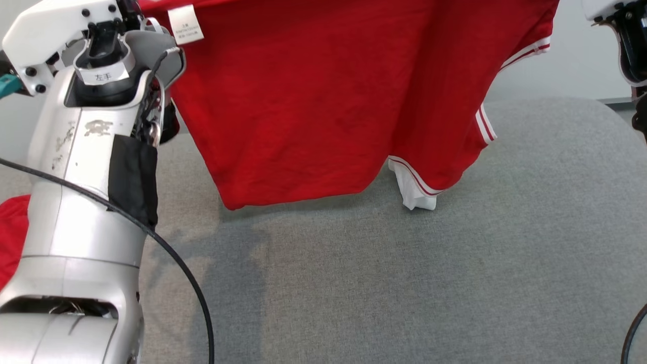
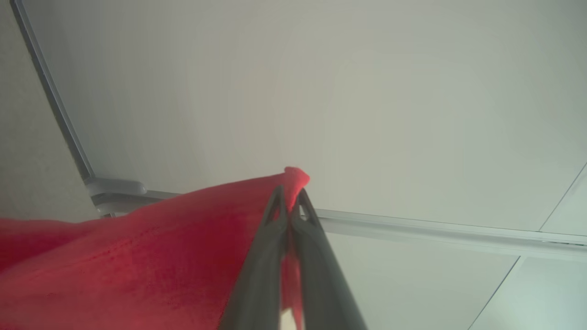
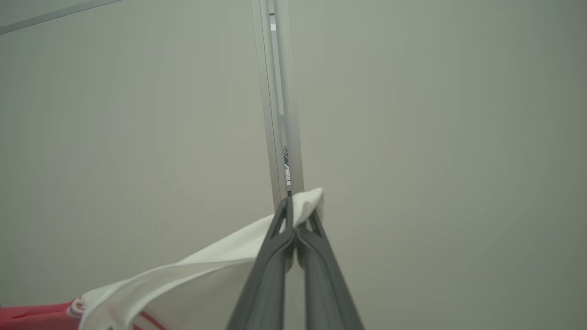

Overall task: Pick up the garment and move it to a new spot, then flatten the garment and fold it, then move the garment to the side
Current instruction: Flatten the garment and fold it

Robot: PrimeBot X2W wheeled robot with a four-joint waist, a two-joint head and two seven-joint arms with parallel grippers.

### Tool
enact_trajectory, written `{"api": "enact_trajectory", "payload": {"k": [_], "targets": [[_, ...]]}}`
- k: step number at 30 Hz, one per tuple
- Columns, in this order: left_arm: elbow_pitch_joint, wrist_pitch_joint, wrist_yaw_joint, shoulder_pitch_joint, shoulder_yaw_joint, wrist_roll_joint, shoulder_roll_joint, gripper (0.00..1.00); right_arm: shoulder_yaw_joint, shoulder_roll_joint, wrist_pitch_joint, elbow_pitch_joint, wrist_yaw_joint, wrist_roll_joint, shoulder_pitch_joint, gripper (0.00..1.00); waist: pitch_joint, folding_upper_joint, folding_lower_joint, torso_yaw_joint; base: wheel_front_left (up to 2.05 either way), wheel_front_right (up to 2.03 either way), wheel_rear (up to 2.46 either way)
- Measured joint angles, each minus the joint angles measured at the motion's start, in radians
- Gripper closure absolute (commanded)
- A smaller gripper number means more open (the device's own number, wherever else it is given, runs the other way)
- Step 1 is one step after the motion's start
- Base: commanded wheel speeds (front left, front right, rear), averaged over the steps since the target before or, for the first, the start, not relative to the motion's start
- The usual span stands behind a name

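Grey cloth covers the big table (image 1: pixel 404 283). The red garment (image 1: pixel 313 101) hangs above the table, with its low white bit close to it. High above the table, the left gripper (image 2: pixel 290 201) pinches a red corner tight and the right gripper (image 3: pixel 298 215) pinches a white edge tight. The best move is probably to hold both level and wide apart, then lower slowly so the garment lands flat.

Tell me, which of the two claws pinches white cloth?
The right gripper: it clamps a white edge of the shirt, while the left gripper clamps plain red fabric.
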Motion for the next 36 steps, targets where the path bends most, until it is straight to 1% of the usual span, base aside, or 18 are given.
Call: {"api": "enact_trajectory", "payload": {"k": [4, 9, 12, 14, 17, 22, 24, 26, 29, 30, 32, 36], "targets": [[0.032, 0.0, 0.009, -0.06, 0.016, 0.048, 0.0, 1.0, 0.013, 0.006, 0.003, 0.025, 0.0, 0.008, -0.055, 1.0, 0.042, 0.0, 0.0, -0.006, 0.0, 0.0, 0.0], [0.063, 0.0, 0.027, -0.183, 0.021, 0.126, -0.001, 1.0, 0.013, 0.013, -0.005, 0.065, 0.0, 0.01, -0.172, 1.0, 0.126, 0.0, 0.0001, -0.018, 0.0, 0.0, 0.0], [0.088, 0.0, 0.025, -0.27, 0.038, 0.183, 0.001, 1.0, 0.017, 0.027, -0.016, 0.101, 0.0, 0.007, -0.252, 1.0, 0.187, 0.0, 0.0001, -0.026, 0.0, 0.0, 0.0], [0.102, 0.0, 0.01, -0.324, 0.042, 0.214, 0.0, 1.0, 0.026, 0.039, -0.026, 0.127, 0.0, -0.001, -0.297, 1.0, 0.227, 0.0, 0.0001, -0.032, 0.0, 0.0, 0.0], [0.129, 0.0, -0.024, -0.4, 0.07, 0.249, 0.001, 1.0, 0.016, 0.049, -0.059, 0.163, 0.0, -0.002, -0.365, 1.0, 0.286, -0.0001, 0.0001, -0.042, 0.0, 0.0, 0.0], [0.154, 0.0, -0.11, -0.509, 0.041, 0.264, 0.0, 1.0, -0.035, 0.063, -0.106, 0.169, 0.0, -0.004, -0.461, 1.0, 0.372, 0.0, 0.0, -0.052, 0.0, 0.0, 0.0], [0.168, 0.0, -0.146, -0.536, 0.03, 0.253, 0.0, 1.0, -0.083, 0.062, -0.109, 0.135, 0.0, -0.011, -0.47, 1.0, 0.403, 0.0, 0.0001, -0.054, 0.0, 0.0, 0.0], [0.18, 0.0, -0.183, -0.552, 0.03, 0.241, 0.0, 1.0, -0.139, 0.066, -0.11, 0.068, 0.0, -0.03, -0.467, 1.0, 0.432, 0.0, 0.0, -0.054, 0.0, 0.0, 0.0], [0.196, 0.0, -0.247, -0.571, 0.025, 0.221, 0.002, 1.0, -0.218, 0.085, -0.11, -0.025, 0.0, -0.061, -0.418, 1.0, 0.471, -0.0001, 0.0, -0.051, 0.0, 0.0, 0.0], [0.203, 0.0, -0.268, -0.573, 0.016, 0.215, 0.002, 1.0, -0.229, 0.092, -0.11, -0.047, 0.0, -0.078, -0.392, 1.0, 0.484, 0.0, 0.0001, -0.05, 0.0, 0.0, 0.0], [0.225, 0.0, -0.297, -0.569, -0.003, 0.207, 0.0, 1.0, -0.244, 0.109, -0.11, -0.086, 0.0, -0.102, -0.339, 1.0, 0.508, 0.0, 0.0001, -0.047, 0.0, 0.0, 0.0], [0.276, 0.0, -0.345, -0.532, -0.022, 0.204, 0.002, 1.0, -0.254, 0.137, -0.11, -0.109, 0.0, -0.106, -0.24, 1.0, 0.542, -0.0001, 0.0001, -0.041, 0.0, 0.0, 0.0]]}}
